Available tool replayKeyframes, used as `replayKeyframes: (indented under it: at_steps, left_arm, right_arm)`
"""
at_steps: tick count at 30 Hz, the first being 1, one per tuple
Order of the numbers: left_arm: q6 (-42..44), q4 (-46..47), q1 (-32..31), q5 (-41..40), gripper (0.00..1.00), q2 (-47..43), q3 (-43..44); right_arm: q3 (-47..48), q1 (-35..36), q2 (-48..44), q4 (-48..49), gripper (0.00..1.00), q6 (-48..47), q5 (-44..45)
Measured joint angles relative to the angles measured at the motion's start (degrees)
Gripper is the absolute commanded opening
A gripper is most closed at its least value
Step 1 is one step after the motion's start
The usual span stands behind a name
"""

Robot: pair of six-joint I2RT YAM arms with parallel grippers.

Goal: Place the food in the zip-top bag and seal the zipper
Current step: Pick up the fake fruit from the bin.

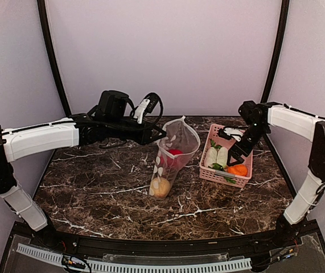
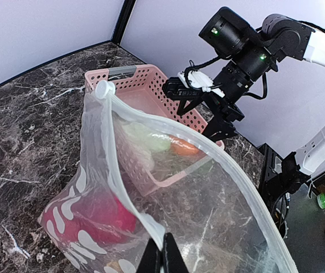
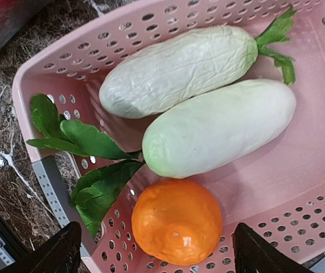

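The dotted zip-top bag (image 1: pixel 173 159) stands upright at mid table with its mouth open. My left gripper (image 2: pixel 162 253) is shut on the bag's rim by the zipper (image 2: pixel 116 159) and holds it up. A red ball (image 1: pixel 175 152) and a yellowish piece (image 1: pixel 161 186) lie inside the bag. My right gripper (image 3: pixel 159 253) is open just above the orange (image 3: pixel 176 222), one finger on each side. Two white radishes (image 3: pixel 179 71) (image 3: pixel 219 128) with green leaves lie beside the orange. The dark purple piece is not in view.
The pink slatted basket (image 1: pixel 225 181) sits right of the bag and holds the radishes and the orange. Its walls (image 3: pixel 321 170) close in around my right gripper. The left arm reaches across the back of the marble table (image 1: pixel 94 187).
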Motion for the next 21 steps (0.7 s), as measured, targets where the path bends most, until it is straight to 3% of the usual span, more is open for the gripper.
replayKeyframes:
  at_steps: [21]
  left_arm:
    - [0.0,0.0,0.0,0.0,0.01,0.0,0.0]
  right_arm:
    - [-6.1,0.0,3.5,1.0,0.97,3.1,3.7]
